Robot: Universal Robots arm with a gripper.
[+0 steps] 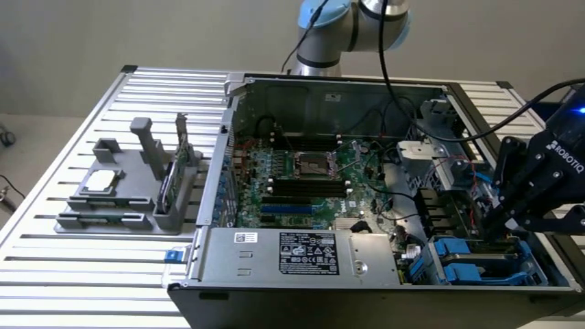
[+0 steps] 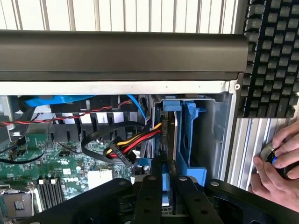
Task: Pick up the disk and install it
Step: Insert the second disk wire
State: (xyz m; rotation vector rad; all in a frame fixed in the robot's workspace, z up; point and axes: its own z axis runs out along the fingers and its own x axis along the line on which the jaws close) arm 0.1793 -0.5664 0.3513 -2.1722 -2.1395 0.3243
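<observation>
**Gripper at the drive bay of an open computer case on a slatted table**

A computer case (image 1: 366,205) lies on its side, cover off, on a table (image 1: 92,288) of pale metal slats. A plain light wall rises behind the table, and the arm's grey-and-blue joints (image 1: 352,27) stand at the far edge. On the exterior view's left, well apart from the case, a grey fixture (image 1: 128,185) carries a small square chip (image 1: 101,179) and a thin upright card (image 1: 181,147). Inside the case the motherboard (image 1: 302,178) is exposed, with a boxed power supply (image 1: 302,253) along the near wall.

The black gripper (image 1: 512,223) is lowered into the case's end on the exterior view's right, above the blue drive holders (image 1: 466,264). In the wrist view the gripper (image 2: 166,186) has its fingers (image 2: 149,196) clenched on the disk (image 2: 167,140), held on edge with its blue frame visible, standing in the blue bay (image 2: 189,135) beside a bundle of red, yellow and black wires (image 2: 135,142).

Beyond the case wall, a keyboard (image 2: 273,51) lies on the slats, and a person's hand (image 2: 278,161) rests on a small round object.
</observation>
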